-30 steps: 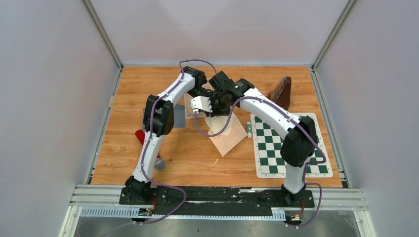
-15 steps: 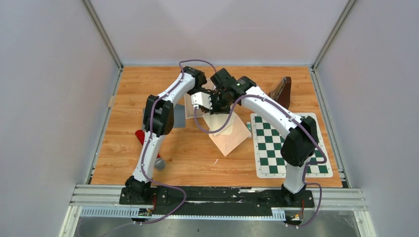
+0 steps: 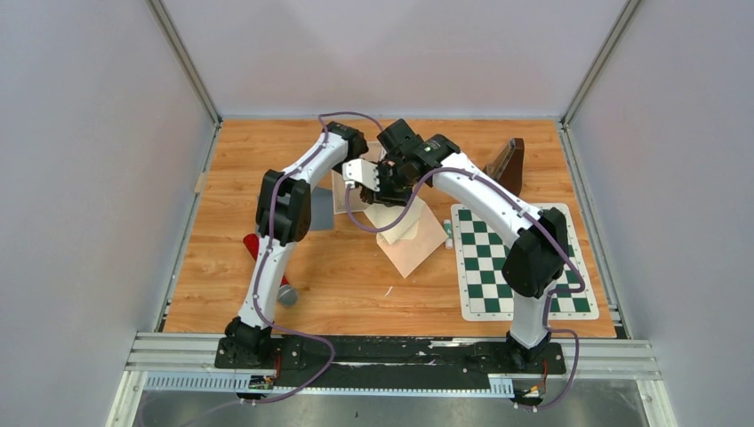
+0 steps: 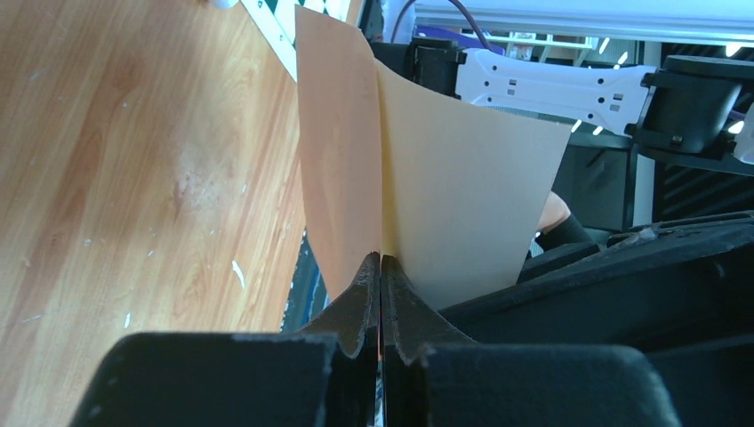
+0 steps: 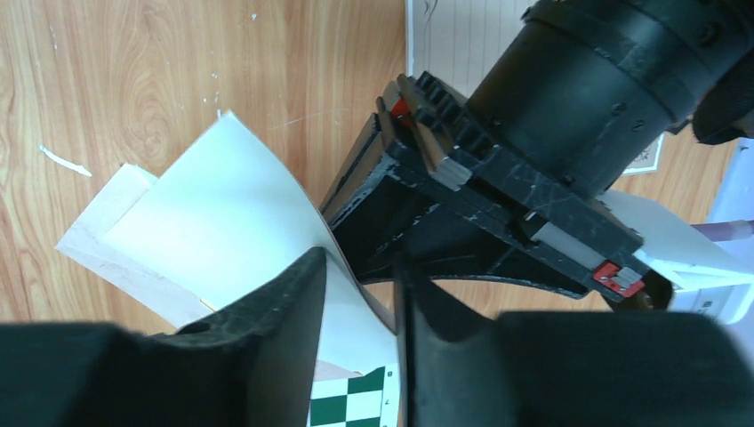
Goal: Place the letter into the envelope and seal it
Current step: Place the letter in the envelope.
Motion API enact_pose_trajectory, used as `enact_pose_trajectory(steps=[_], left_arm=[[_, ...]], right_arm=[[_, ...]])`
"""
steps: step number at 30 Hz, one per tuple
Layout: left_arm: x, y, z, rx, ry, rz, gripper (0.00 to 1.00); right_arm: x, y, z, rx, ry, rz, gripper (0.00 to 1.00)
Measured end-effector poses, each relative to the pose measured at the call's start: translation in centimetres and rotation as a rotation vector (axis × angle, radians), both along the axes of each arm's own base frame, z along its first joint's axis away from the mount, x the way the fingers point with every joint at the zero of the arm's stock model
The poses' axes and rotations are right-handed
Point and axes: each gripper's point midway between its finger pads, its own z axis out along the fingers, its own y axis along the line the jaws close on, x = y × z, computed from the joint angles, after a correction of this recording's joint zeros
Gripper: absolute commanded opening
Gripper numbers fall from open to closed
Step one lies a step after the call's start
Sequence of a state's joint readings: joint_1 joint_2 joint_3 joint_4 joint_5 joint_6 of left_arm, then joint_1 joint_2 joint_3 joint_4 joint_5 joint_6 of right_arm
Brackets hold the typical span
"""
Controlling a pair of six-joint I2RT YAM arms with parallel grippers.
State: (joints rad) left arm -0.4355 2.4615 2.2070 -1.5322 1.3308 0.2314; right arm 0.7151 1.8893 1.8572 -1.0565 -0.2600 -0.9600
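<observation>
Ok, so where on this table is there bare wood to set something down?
The widest bare stretch of table lies at the near edge, bordered by the envelope, the chessboard mat and a small grey object. The far left corner is free too. The far middle is crowded: both sets of jaws meet at the envelope, beside loose papers.

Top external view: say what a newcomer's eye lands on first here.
Over the far middle of the table, the left gripper is shut on the tan envelope, holding one edge up. The right gripper stands open around the edge of the white letter. A green checkered mat lies to the right.
</observation>
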Motion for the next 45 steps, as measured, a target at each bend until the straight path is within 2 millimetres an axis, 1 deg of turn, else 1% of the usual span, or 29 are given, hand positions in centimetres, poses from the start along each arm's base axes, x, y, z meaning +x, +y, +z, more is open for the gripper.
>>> enact_pose_trajectory(steps=[2,5,7,8,9,12,15,16,18,21,22,24,26,27,28,29,31,32,33,34,36,38,42,44,45], left_arm=[[0.1,0.1,-0.2,0.002,-0.003,0.003,0.00],[0.0,0.2,-0.8,0.013,0.017,0.007,0.00],[-0.1,0.4,-1.5,0.024,0.039,0.011,0.00],[-0.2,0.6,-1.9,0.031,0.053,0.014,0.00],[-0.5,0.8,-2.6,0.041,0.074,0.018,0.00],[-1.3,1.5,-4.7,0.072,0.150,0.033,0.00],[-2.4,2.4,-6.8,0.100,0.225,0.054,0.00],[-2.6,2.7,-7.3,0.107,0.241,0.064,0.00],[-3.1,3.4,-8.5,0.139,0.254,0.098,0.00],[-3.7,5.1,-10.0,0.231,0.205,0.202,0.01],[-3.7,5.7,-10.1,0.259,0.179,0.254,0.04],[-2.5,6.9,-10.2,0.295,0.103,0.368,0.07],[-0.7,7.6,-10.1,0.309,0.033,0.466,0.11],[0.5,7.9,-10.2,0.312,-0.002,0.514,0.18],[1.3,8.2,-10.5,0.318,-0.025,0.549,0.23],[1.7,8.3,-10.9,0.326,-0.042,0.576,0.33],[1.4,8.6,-12.1,0.360,-0.038,0.606,0.43],[1.0,8.8,-12.8,0.385,-0.024,0.613,0.44],[0.5,9.1,-13.4,0.414,0.000,0.622,0.49],[0.2,9.3,-13.4,0.422,0.011,0.623,0.51],[0.4,10.0,-12.9,0.450,-0.020,0.646,0.54],[1.2,11.5,-11.9,0.478,-0.064,0.695,0.54],[3.0,15.3,-9.7,0.489,-0.111,0.803,0.54],[3.4,16.2,-9.1,0.469,-0.112,0.823,0.53],[3.4,16.1,-8.8,0.452,-0.110,0.820,0.53]], right_arm=[[-0.2,-0.1,-0.5,-0.003,0.015,-0.002,0.45],[-0.5,-0.3,-0.9,0.004,0.052,-0.028,0.49],[-0.6,-0.4,-0.9,0.019,0.079,-0.068,0.57],[-0.6,-0.5,-0.9,0.031,0.098,-0.092,0.69],[-0.6,-0.6,-0.7,0.053,0.126,-0.129,0.74],[0.1,-1.3,0.1,0.134,0.207,-0.264,0.75],[1.2,-2.6,1.2,0.241,0.280,-0.436,0.72],[1.3,-3.4,1.3,0.284,0.320,-0.509,0.70],[0.8,-4.9,0.9,0.336,0.412,-0.624,0.64],[-0.4,-7.0,-1.8,0.372,0.618,-0.804,0.54],[-0.8,-7.7,-3.2,0.370,0.695,-0.866,0.49],[-1.8,-8.5,-6.0,0.344,0.838,-0.967,0.42],[-3.1,-8.7,-8.8,0.301,0.968,-1.036,0.35],[-3.8,-8.6,-9.7,0.283,1.021,-1.059,0.34],[-4.7,-8.4,-10.8,0.259,1.091,-1.086,0.32],[-5.2,-8.1,-11.5,0.245,1.140,-1.104,0.31],[-6.0,-7.6,-12.5,0.229,1.215,-1.126,0.29],[-6.1,-7.3,-12.8,0.227,1.242,-1.132,0.29],[-6.2,-7.0,-13.0,0.227,1.268,-1.136,0.28],[-6.1,-6.6,-13.2,0.232,1.286,-1.138,0.28],[-6.1,-6.0,-13.4,0.239,1.313,-1.138,0.27],[-5.9,-5.6,-13.6,0.247,1.333,-1.140,0.25],[-5.3,-5.0,-13.9,0.257,1.355,-1.149,0.24],[-5.0,-4.9,-13.8,0.263,1.354,-1.151,0.24],[-4.8,-4.8,-13.6,0.269,1.351,-1.150,0.24]])
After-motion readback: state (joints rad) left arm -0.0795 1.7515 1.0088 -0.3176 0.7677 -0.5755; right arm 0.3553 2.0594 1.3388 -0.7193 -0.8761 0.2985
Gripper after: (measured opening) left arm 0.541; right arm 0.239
